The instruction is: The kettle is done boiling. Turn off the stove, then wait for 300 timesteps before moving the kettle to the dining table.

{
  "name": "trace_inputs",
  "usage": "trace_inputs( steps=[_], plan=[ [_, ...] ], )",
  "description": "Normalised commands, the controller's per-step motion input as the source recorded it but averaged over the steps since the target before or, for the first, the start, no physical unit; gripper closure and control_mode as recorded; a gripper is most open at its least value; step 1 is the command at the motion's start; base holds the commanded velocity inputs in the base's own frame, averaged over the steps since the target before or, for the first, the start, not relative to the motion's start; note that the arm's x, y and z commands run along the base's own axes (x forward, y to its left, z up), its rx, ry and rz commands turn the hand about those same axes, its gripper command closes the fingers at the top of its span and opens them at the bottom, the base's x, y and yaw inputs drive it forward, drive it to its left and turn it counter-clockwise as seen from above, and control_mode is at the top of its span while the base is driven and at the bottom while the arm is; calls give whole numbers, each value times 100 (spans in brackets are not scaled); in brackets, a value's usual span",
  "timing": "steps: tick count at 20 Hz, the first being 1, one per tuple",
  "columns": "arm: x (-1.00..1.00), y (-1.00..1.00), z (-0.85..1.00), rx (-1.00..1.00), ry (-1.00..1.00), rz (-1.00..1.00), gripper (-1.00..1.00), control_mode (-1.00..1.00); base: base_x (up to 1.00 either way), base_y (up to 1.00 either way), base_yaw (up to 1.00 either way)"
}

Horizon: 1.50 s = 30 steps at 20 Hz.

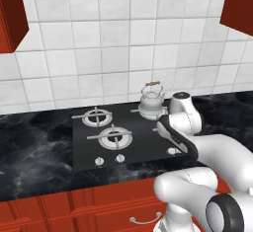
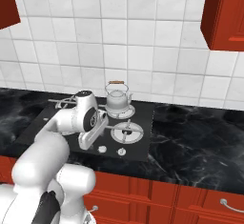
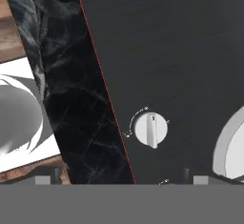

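No readable text, brand or number was found; only a small white arc mark was seen around one stove (image 3: 181, 51) knob (image 3: 151, 129).

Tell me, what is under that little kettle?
The kettle sits on a back burner of the black stove; the burner's silver ring shows around its base. The burner's middle, and any flame, is covered by the kettle.

Stove (image 1: 143, 149): set into the counter (image 1: 34, 147), before the tiled wall (image 1: 99, 53).
Kettle (image 1: 151, 100): on the stove's rear right burner.
Knobs (image 1: 120, 158): along the stove's front edge.
Drawers (image 2: 190, 199): below the counter.
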Motion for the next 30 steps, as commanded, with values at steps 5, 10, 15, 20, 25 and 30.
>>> trace_inputs(
  steps=[5,10,15,20,25,30],
  plan=[
    [21,0,-29,-1,8,0,-100,-100,0,0,0],
    [20,0,-26,-1,8,0,-100,-100,0,0,0],
    [19,0,-24,-1,7,0,-100,-100,0,0,0],
    [7,-3,-19,0,2,0,-100,-100,0,0,0],
    [-8,-20,-9,0,0,0,-100,-100,0,0,0],
    [-22,-11,-12,0,0,0,-100,-100,0,0,0]
  ],
)
